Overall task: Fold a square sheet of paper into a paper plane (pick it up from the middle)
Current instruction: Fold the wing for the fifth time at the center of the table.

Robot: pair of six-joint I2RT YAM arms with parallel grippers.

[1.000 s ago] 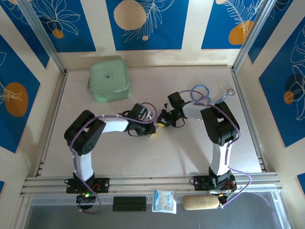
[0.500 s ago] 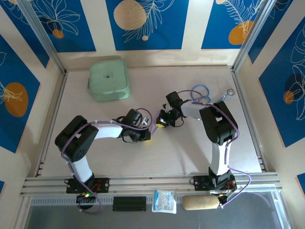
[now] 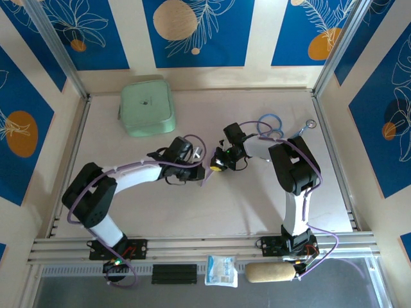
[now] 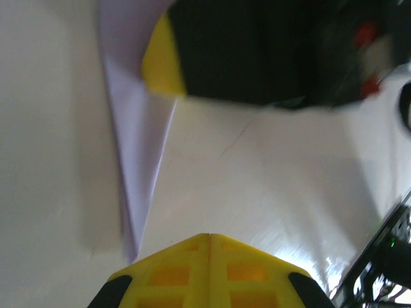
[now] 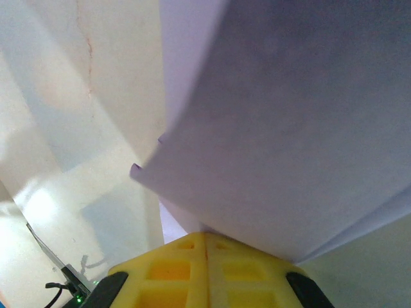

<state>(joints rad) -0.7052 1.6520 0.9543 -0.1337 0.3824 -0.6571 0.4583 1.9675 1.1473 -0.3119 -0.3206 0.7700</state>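
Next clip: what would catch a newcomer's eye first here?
At the table's centre, the right end effector is shut on a folded lilac paper that tapers to a point beside the shut left end effector. A mint-green pouch lies towards the far left corner.
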